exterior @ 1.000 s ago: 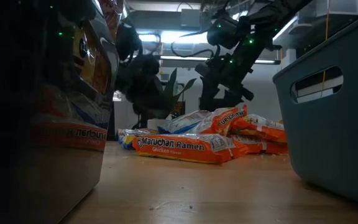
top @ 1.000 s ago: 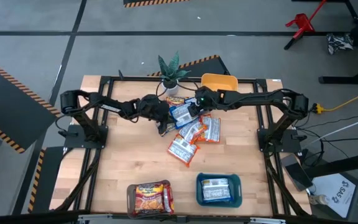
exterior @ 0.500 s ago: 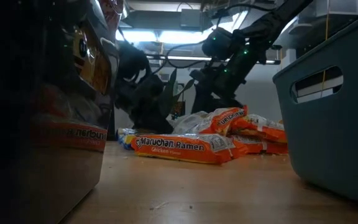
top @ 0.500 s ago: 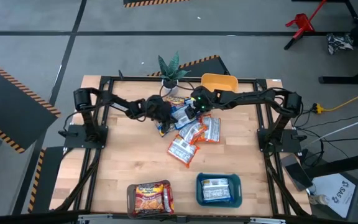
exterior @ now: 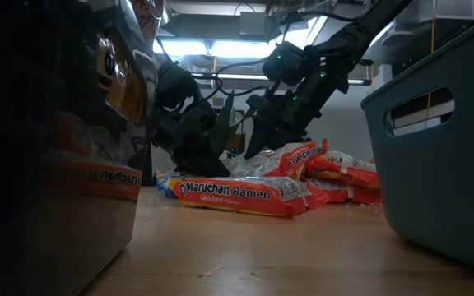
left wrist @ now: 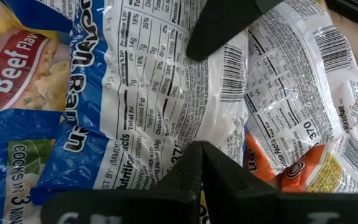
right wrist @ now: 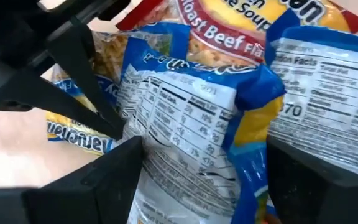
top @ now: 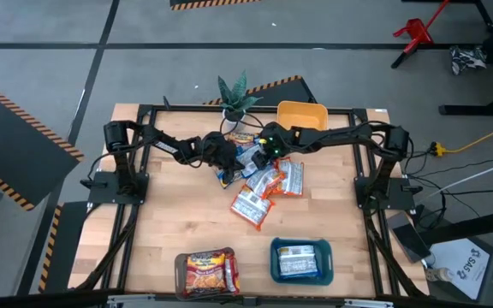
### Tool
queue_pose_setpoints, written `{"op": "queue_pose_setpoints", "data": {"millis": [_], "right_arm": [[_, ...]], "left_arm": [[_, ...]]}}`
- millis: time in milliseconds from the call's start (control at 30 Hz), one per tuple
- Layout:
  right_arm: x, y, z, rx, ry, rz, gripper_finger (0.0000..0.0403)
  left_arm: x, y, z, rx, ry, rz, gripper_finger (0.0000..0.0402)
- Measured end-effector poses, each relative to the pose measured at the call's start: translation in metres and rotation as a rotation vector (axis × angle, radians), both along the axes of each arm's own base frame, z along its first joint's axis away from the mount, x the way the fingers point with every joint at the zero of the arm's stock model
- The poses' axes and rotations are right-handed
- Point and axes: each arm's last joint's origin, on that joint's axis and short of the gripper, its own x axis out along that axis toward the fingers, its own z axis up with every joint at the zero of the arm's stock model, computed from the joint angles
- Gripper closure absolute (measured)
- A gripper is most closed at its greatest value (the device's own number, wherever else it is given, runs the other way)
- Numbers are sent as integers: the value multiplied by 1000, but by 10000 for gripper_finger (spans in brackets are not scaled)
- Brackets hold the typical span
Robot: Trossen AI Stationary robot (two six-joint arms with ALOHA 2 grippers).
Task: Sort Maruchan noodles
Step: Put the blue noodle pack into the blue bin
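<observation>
Both arms have drawn in over the noodle packets (top: 262, 181) heaped mid-counter (top: 174, 218). The left hand (top: 226, 164) is pressed together at the pile's edge; the right hand (top: 262, 154) is spread around a blue packet (right wrist: 188, 134), likely the next pick. The room beyond has grey flooring.

Both arms reach toward upper centre of the high view: left gripper (top: 227, 162) with fingers closed, right gripper (top: 262, 151) with fingers spread wide.
</observation>
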Motion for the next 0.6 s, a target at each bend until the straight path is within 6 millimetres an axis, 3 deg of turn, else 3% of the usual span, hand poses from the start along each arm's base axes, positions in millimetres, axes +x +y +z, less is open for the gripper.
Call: {"op": "queue_pose_setpoints", "data": {"millis": [133,400,600], "right_arm": [[1,3,0,-1,-3,10,145],[9,2,13,18,-32,29,289],[13,0,34,2,-10,31,320]], "left_arm": [[0,0,0,-4,2,2,401],[-3,-1,12,-41,-12,23,402],[-13,-5,40,-43,-6,23,402]]}}
